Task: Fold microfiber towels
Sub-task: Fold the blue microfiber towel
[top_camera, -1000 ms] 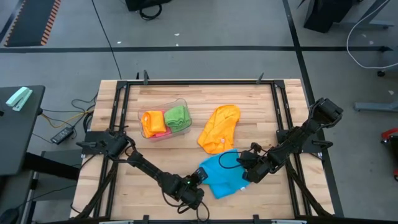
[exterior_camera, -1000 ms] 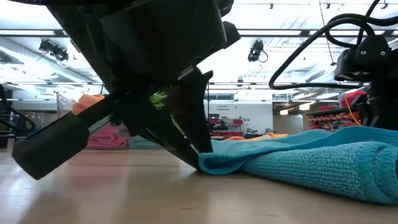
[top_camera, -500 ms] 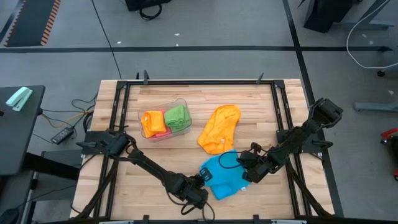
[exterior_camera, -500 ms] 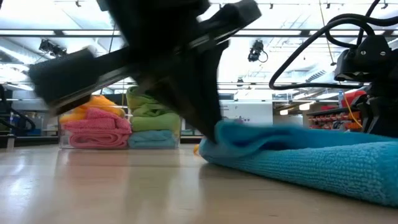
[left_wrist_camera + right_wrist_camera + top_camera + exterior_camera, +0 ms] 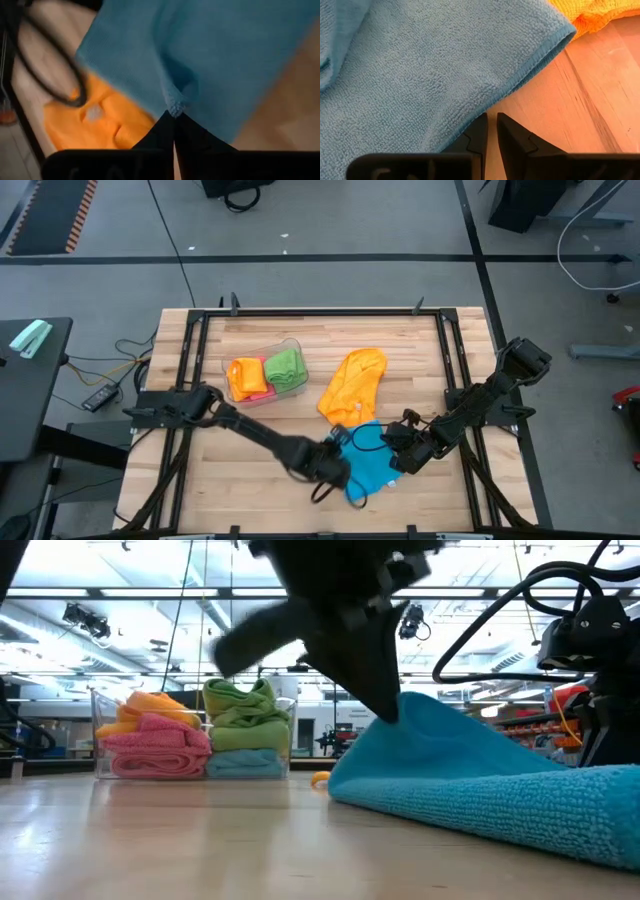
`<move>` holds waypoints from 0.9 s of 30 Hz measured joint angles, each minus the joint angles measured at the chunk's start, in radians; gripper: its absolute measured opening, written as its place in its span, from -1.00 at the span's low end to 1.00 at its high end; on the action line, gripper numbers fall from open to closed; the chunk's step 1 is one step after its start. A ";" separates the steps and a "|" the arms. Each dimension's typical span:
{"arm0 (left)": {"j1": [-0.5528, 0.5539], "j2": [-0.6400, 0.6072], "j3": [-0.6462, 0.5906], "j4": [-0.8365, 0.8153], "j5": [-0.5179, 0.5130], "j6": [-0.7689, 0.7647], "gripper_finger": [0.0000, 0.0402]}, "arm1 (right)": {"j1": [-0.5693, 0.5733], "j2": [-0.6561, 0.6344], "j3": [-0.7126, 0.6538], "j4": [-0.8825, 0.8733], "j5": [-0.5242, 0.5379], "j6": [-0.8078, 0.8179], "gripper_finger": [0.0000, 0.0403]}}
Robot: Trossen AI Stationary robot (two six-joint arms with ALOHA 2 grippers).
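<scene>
Wooden bench [image 5: 250,440] under ceiling lights. Left end effector [image 5: 173,114] clamping blue towel [image 5: 372,468] corner, lifting it over the rest near the front edge. Right end effector [image 5: 491,131] nearly closed, holding nothing, resting beside the opposite hem. Orange towel [image 5: 352,385] lying just behind; folded ones in the tub [image 5: 265,373]. Risk: thin pinch slipping, or the towel dragging and bunching.

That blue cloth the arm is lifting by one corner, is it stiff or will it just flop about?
Probably floppy: the blue towel drapes in a soft slope from the corner pinched by the left gripper down to the table. It looks light, rising without dragging. Its fuzzy nap likely grips rather than slips.
</scene>
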 joint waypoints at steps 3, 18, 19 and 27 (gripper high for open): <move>0.030 0.000 0.000 0.003 0.001 -0.039 -0.92 | 0.000 0.000 0.000 0.000 0.000 0.000 -0.76; 0.088 0.074 -0.003 0.055 0.091 -0.116 -0.80 | 0.000 0.000 0.000 0.005 0.000 -0.007 -0.76; 0.088 0.074 -0.003 0.070 0.091 -0.125 -0.79 | 0.000 0.000 0.000 0.005 0.000 -0.007 -0.76; 0.087 0.074 -0.003 0.088 0.061 -0.147 -0.41 | 0.000 0.000 0.000 0.006 0.006 -0.004 -0.76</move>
